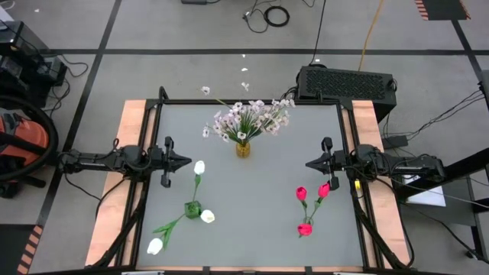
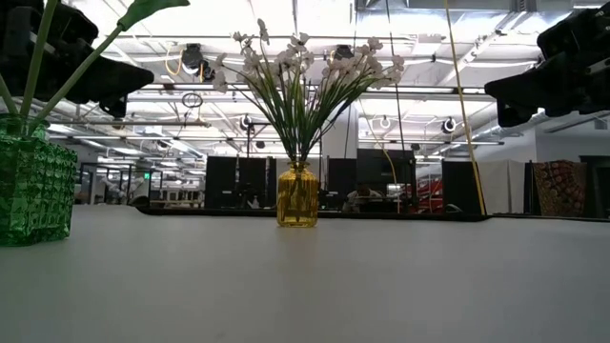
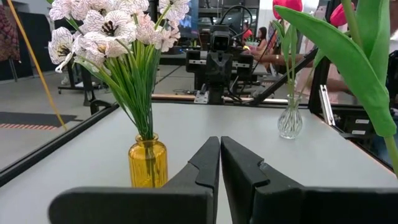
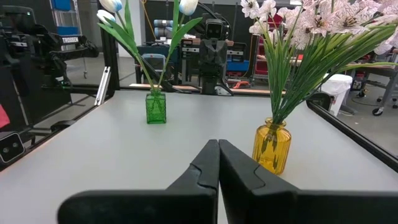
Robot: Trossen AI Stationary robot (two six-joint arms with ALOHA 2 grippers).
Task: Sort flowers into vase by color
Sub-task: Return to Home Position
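From where I stand the sorting looks finished and the step in hand appears to be the arms parking at rest. On the grey worktop [image 1: 252,244] I see three bunches, each in its own vase. The pale sprays [image 1: 252,116] fan out of a yellow vase [image 1: 243,149] at 12 o'clock from the middle. The white tulips [image 1: 199,166] lean out of a green vase [image 1: 192,208] at about 8 o'clock. The red tulips [image 1: 301,193] stand at about 4 o'clock in a clear vase [image 3: 290,121], which is hard to make out from above but plain in the left wrist view. I see no loose stem lying flat on the worktop, so I judge nothing is left to pick up. The left arm [image 1: 130,159] sits at 9 o'clock on the side edge, pointing inward, and the right arm [image 1: 382,163] mirrors it at 3 o'clock. Both hang well apart from every vase. Each wrist view shows that arm's jaws pressed together with nothing between them. The next move calls for little, to my eye: settling into the rest pose without swinging inward. The tulip heads lean wide from their vases, and one white bloom and one red bloom reach toward the nearest arm tips. Any further motion should stay out at the sides so that no stem is brushed and no vase is tipped.
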